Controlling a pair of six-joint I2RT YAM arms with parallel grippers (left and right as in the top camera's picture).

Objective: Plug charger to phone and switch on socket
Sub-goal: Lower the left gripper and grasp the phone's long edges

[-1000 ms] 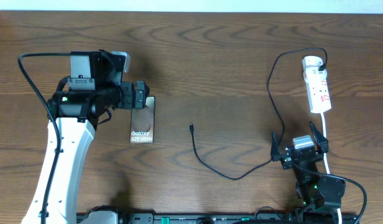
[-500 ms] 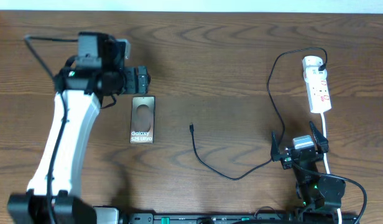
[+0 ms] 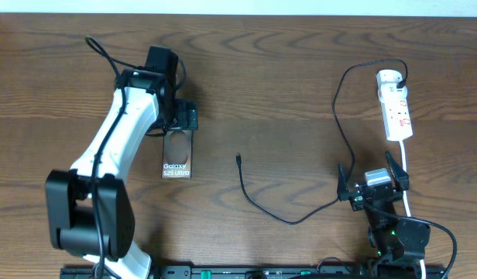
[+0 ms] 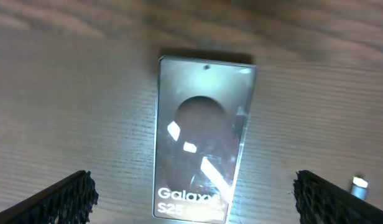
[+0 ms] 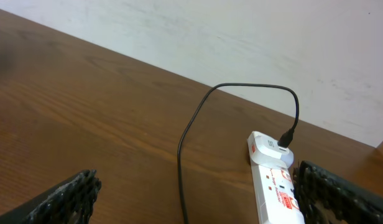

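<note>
Overhead alone: phone (image 3: pixel 177 155) plus socket (image 3: pixel 396 108)

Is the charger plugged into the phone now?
No, it is out. The charger lies with its free tip apart from the phone.

Dark wood-grain table (image 3: pixel 285 70) meets a plain white wall (image 5: pixel 241 37).

Phone (image 3: pixel 177 159) lies flat on the worktop (image 3: pixel 285 77), left of centre, its rear end under the left pincer (image 3: pixel 180 120). Charger (image 3: pixel 293 222) lies to its right, apart, running back to the socket (image 3: pixel 395 105) at right rear.
</note>
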